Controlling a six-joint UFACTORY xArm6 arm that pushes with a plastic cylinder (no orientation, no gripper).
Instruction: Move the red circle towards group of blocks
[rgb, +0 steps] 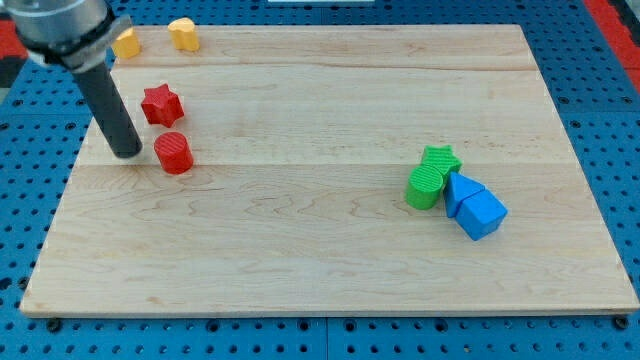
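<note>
Yellow block (126, 43) half behind rod (110, 105)

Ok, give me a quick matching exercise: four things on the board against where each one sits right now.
Things:
1. red circle block
2. red star block
3. green cylinder block
4. my tip

Places:
A. in the cluster at the view's right, beside the blue blocks
B. just left of the red circle, close beside it
C. above the red circle, toward the view's top
D. between my tip and the open middle of the wooden board

Pairs: 1-D, 2-C, 3-A, 4-B
</note>
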